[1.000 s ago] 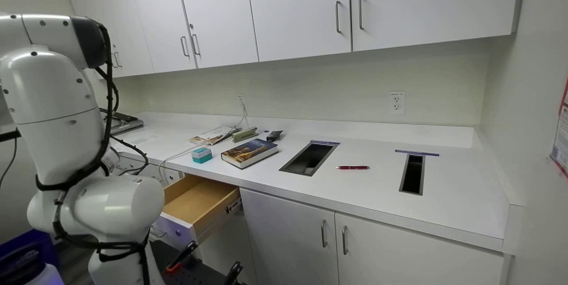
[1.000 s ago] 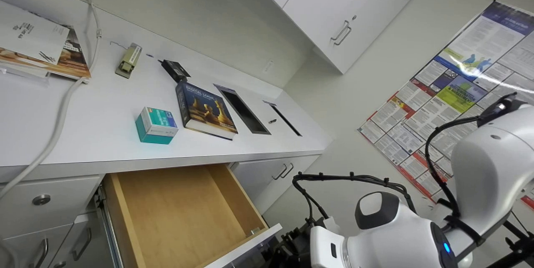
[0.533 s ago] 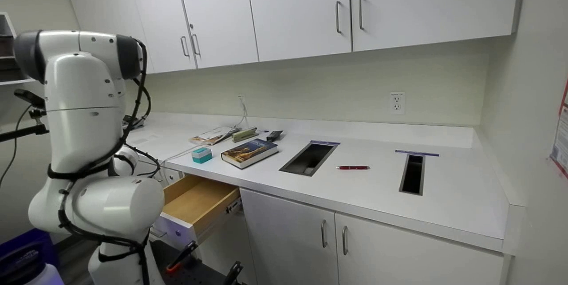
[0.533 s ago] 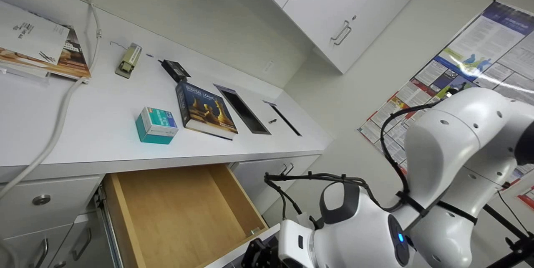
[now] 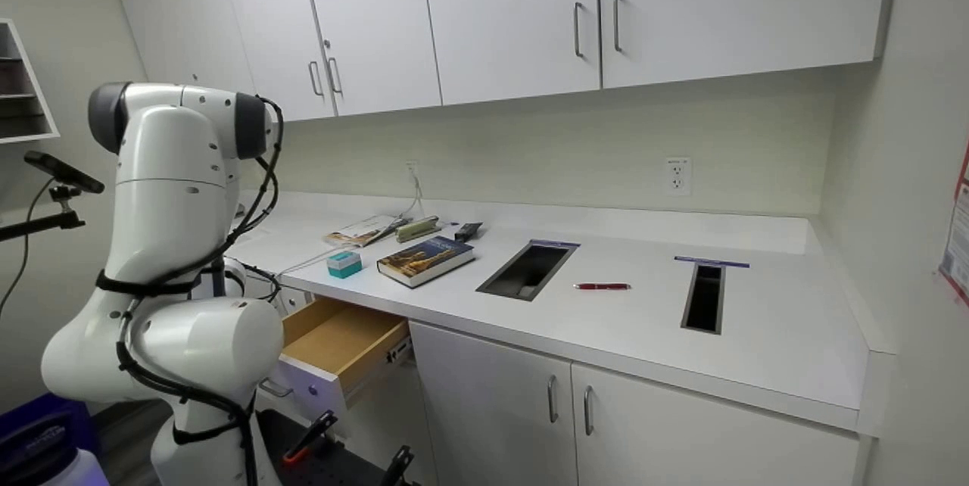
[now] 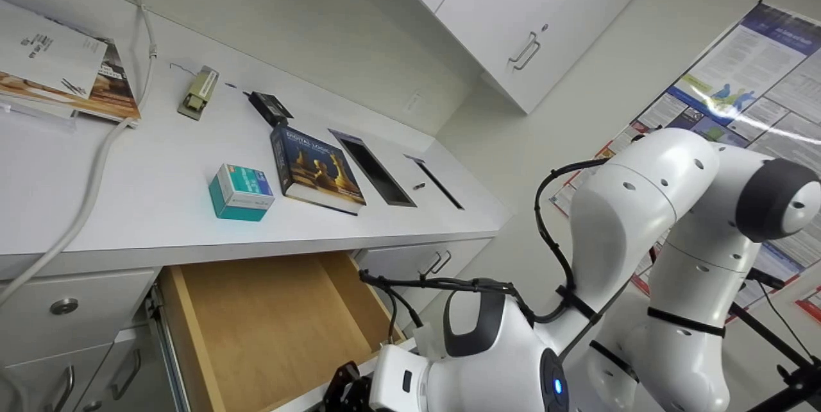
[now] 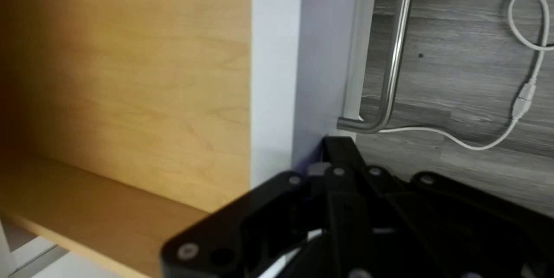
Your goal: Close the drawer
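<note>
The drawer [image 5: 344, 338] is pulled out below the counter, with a light tan wooden interior and a white front panel. In an exterior view its interior [image 6: 269, 328] shows nothing inside. In the wrist view the white front edge [image 7: 275, 74] runs up the middle, with the silver bar handle [image 7: 396, 53] to its right. My gripper [image 7: 339, 143] is shut and empty, its fingertips at the outer face of the front panel, beside the handle's near end, and seemingly touching the panel. In an exterior view the black gripper [image 6: 346, 389] is partly cut off at the bottom edge.
The counter [image 5: 606, 334] above holds a book [image 5: 425, 260], a teal box [image 5: 344, 264], a green stapler [image 5: 417, 228] and a red pen [image 5: 602, 286]. A lower cabinet door [image 5: 496, 403] stands beside the drawer. A white cable [image 7: 467, 146] lies on the floor.
In an exterior view the arm and gripper have moved left along the drawer front. The drawer front sits slightly further in than before.
</note>
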{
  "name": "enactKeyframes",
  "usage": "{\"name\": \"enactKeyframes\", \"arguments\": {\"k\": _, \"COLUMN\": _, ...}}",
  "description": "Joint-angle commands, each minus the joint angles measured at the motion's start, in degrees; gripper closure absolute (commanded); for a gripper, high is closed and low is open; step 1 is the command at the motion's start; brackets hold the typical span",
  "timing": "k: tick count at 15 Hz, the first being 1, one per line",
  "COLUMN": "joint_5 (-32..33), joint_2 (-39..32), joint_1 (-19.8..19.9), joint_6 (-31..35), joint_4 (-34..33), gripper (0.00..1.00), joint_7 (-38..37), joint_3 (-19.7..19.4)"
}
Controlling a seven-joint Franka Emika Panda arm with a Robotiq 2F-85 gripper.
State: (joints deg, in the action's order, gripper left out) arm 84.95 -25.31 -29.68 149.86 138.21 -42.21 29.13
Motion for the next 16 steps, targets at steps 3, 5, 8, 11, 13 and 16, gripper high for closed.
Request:
{"name": "enactKeyframes", "arguments": {"k": 3, "joint_5": 2.38, "joint_2": -1.99, "joint_1": -5.59, "joint_6": -14.09, "joint_4": -5.26, "gripper": 1.00, "joint_7": -0.30, "joint_3": -2.27}}
{"name": "enactKeyframes", "arguments": {"k": 5, "joint_5": 2.62, "joint_2": -1.79, "joint_1": -6.64, "joint_6": -18.48, "joint_4": -6.12, "gripper": 1.00, "joint_7": 0.26, "joint_3": -2.54}}
{"name": "enactKeyframes", "arguments": {"k": 8, "joint_5": 4.11, "joint_2": -1.25, "joint_1": -7.24, "joint_6": -23.10, "joint_4": -7.09, "gripper": 1.00, "joint_7": -0.31, "joint_3": -2.93}}
{"name": "enactKeyframes", "arguments": {"k": 11, "joint_5": 6.78, "joint_2": -1.86, "joint_1": -6.47, "joint_6": -25.17, "joint_4": -8.45, "gripper": 1.00, "joint_7": -1.00, "joint_3": -3.75}}
{"name": "enactKeyframes", "arguments": {"k": 13, "joint_5": 8.38, "joint_2": -2.93, "joint_1": -5.72, "joint_6": -25.59, "joint_4": -9.56, "gripper": 1.00, "joint_7": -1.13, "joint_3": -4.73}}
{"name": "enactKeyframes", "arguments": {"k": 16, "joint_5": 6.81, "joint_2": -2.61, "joint_1": -4.64, "joint_6": -23.40, "joint_4": -8.87, "gripper": 0.99, "joint_7": 0.28, "joint_3": -3.98}}
